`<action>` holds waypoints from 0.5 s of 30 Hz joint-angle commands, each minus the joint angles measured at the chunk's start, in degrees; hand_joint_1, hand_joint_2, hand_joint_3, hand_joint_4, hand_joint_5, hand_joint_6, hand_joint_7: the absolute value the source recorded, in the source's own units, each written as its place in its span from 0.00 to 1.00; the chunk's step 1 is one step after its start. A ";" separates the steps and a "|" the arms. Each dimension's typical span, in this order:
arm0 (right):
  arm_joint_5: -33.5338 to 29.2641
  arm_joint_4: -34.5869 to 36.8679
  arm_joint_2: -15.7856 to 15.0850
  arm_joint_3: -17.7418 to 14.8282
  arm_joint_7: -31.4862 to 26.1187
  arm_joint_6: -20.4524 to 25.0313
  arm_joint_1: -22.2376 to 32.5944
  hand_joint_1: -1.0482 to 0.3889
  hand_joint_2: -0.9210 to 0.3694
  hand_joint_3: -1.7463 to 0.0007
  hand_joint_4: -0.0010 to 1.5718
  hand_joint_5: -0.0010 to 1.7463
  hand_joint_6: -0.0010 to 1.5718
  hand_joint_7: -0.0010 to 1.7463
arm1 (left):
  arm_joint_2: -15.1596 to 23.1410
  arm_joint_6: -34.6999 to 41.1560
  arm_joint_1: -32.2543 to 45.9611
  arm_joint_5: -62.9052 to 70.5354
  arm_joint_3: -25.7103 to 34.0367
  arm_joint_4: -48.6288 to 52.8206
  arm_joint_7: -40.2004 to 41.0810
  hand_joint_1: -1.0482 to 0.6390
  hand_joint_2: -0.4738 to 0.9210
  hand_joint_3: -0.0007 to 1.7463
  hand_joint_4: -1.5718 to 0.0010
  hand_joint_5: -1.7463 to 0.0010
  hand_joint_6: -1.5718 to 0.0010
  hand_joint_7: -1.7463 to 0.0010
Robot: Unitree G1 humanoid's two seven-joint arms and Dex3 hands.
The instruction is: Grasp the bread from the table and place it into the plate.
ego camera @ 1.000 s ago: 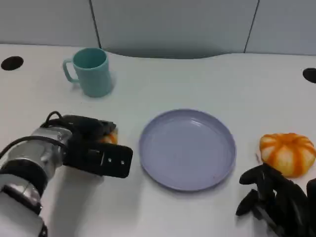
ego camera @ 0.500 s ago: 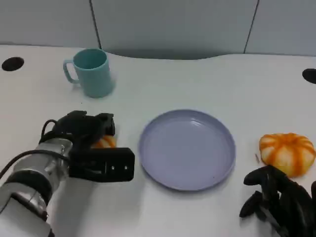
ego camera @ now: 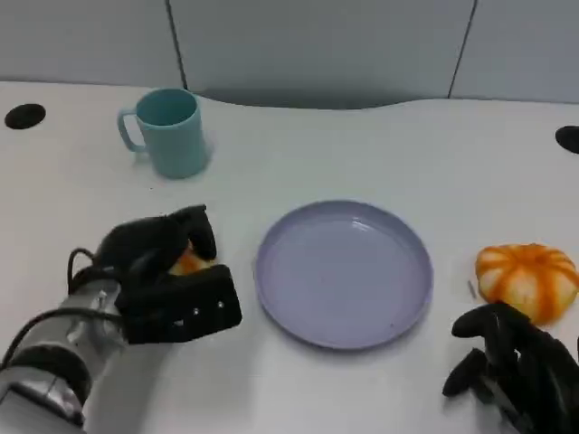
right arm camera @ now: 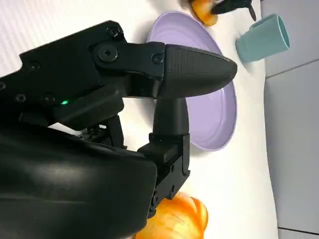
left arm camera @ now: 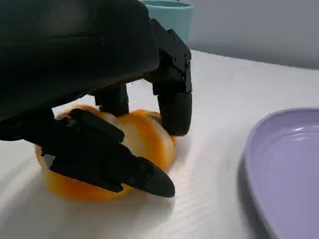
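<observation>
Left hand [ego camera: 167, 271] has turned over bread [left arm camera: 107, 154] since a second ago; fingers [left arm camera: 172, 107] now curl down around it, thumb low on near side, touching. Bread on table [ego camera: 362, 145] under palm, not lifted. Grasp closing, looks nearly set; next comes lift. Plate [ego camera: 342, 271] just beside left hand, toward right hand. Teal mug [ego camera: 167, 131] beyond left hand, well apart, off path. Second orange bun [ego camera: 526, 280] just ahead of right hand [ego camera: 511, 362]; that hand idle, fingers curled, holding nothing. Nothing blocks path to plate.
</observation>
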 commanded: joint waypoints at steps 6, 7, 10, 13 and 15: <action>0.54 2.04 -0.72 -0.26 0.65 -2.04 -0.81 0.49 0.00 0.64 0.40 1.00 0.25 1.00 | -1.05 -6.10 -0.27 -18.14 15.67 -2.67 -15.34 0.52 0.98 0.04 0.52 0.00 0.66 0.00; 0.66 2.10 -0.69 -0.30 0.73 -2.14 -0.81 0.49 0.00 0.64 0.40 1.00 0.25 1.00 | -1.31 -5.86 -0.44 -19.67 16.85 -3.13 -17.32 0.52 0.98 0.04 0.52 0.00 0.65 0.00; 0.33 1.84 -0.74 -0.19 0.34 -1.69 -0.81 0.48 0.00 0.64 0.40 1.00 0.25 0.99 | -1.62 -5.63 -0.93 -21.09 17.93 -4.48 -19.74 0.52 0.98 0.04 0.51 0.00 0.66 0.00; -0.15 1.27 -0.72 0.03 -0.36 -1.21 -0.60 0.48 0.00 0.65 0.39 1.00 0.25 0.99 | -2.11 -5.78 -1.37 -21.55 18.62 -5.78 -20.73 0.52 0.98 0.04 0.51 0.00 0.66 0.00; -0.77 1.24 -1.00 0.41 -0.40 -1.84 -0.40 0.48 0.00 0.64 0.39 1.00 0.25 0.99 | -2.57 -5.98 -1.63 -22.27 19.41 -6.53 -21.68 0.54 0.97 0.04 0.50 0.00 0.65 0.00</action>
